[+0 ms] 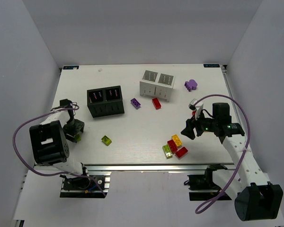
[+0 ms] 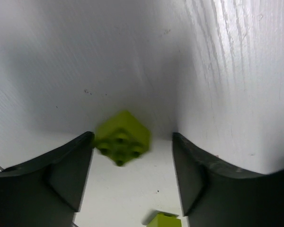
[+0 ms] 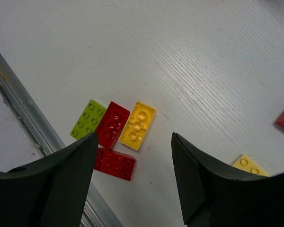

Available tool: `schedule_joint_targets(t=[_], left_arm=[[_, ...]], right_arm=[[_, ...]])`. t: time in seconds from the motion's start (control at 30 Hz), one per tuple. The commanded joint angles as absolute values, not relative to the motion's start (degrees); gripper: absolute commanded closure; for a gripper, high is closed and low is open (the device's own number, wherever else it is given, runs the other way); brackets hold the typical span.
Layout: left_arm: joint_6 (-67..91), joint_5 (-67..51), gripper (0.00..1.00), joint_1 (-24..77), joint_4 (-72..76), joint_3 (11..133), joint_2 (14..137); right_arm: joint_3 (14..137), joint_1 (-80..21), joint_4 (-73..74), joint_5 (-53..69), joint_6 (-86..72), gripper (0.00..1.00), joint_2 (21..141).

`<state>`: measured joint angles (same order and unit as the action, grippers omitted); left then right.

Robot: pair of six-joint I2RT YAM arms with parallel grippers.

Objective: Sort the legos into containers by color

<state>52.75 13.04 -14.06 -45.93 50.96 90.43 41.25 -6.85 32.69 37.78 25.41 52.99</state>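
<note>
The left fingers (image 2: 61, 175) stand apart. A lime brick (image 2: 122, 138) lies on the desk (image 2: 217, 71) in the gap at their tips, nearer the finger on the left of the frame. It is blurred, so I cannot tell whether it touches that finger. A second lime brick (image 2: 163, 220) is cut off by the bottom edge.

The right fingers (image 3: 52, 189) are also apart and hold nothing. On the desk beyond their tips, left of centre, a green brick (image 3: 88, 119), a red brick (image 3: 111, 125) and a yellow brick (image 3: 137, 126) lie side by side, touching. A lower red brick (image 3: 114, 163) lies just under them. Another yellow brick (image 3: 250, 165) is half hidden by the finger on the right of the frame.

In the overhead view a lone lime brick (image 1: 106, 140) lies at lower centre, well apart from both arms. Farther up stand the black box (image 1: 105, 100) and the white box (image 1: 157, 85). A purple brick (image 1: 135, 103) and a far red brick (image 1: 156, 103) lie just below the white box. What the boxes hold is hard to make out.
</note>
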Motion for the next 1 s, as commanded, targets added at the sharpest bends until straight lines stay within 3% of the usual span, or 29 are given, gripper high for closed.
schedule_joint_targets(t=[0.0,0.3,0.4,0.43,0.53,0.57,0.6,0.63,0.73,0.77,0.87,0.97], left_arm=[[52.6,14.4,0.26,-15.1,-44.7,49.4,90.0],[52.1,12.8,0.40,-15.1,-43.6,48.3,89.1],[51.6,11.3,0.54,-15.6,-43.9,48.6,87.6],[50.6,10.6,0.65,-15.6,-44.0,48.8,86.8],[48.1,8.2,0.84,-13.8,-44.5,50.5,81.3],[46.0,7.6,0.99,-13.8,-44.8,50.7,79.5],[44.8,6.4,1.00,-13.8,-44.7,50.8,77.3],[41.7,5.7,1.00,-13.8,-44.3,50.9,72.2],[35.6,1.7,1.00,-13.8,-41.1,50.9,62.8],[34.4,0.1,1.00,-13.8,-37.9,50.6,60.8],[30.0,-15.0,1.00,-13.8,-28.6,50.0,58.4],[28.2,-22.0,1.00,-13.8,-22.5,52.5,62.1]], right_arm=[[43.6,-7.1,32.4,38.0,26.0,0.31,53.3],[43.4,-7.1,32.3,38.1,26.0,0.31,53.0],[43.2,-7.1,32.0,38.1,25.9,0.31,53.0],[43.2,-7.0,31.9,38.0,25.9,0.31,53.0],[43.1,-7.1,31.6,38.2,26.0,0.33,53.2],[43.1,-6.9,31.6,38.5,26.0,0.39,53.3],[43.1,-7.0,31.7,38.8,26.2,0.44,53.5],[43.0,-7.1,31.8,39.3,26.3,0.58,53.7],[42.8,-7.0,31.9,40.0,27.0,0.83,54.1],[42.8,-7.1,31.9,40.3,27.2,0.95,54.1],[42.4,-7.1,31.6,41.6,27.7,0.96,54.1],[41.8,-7.1,31.2,42.5,28.2,0.93,54.2]])
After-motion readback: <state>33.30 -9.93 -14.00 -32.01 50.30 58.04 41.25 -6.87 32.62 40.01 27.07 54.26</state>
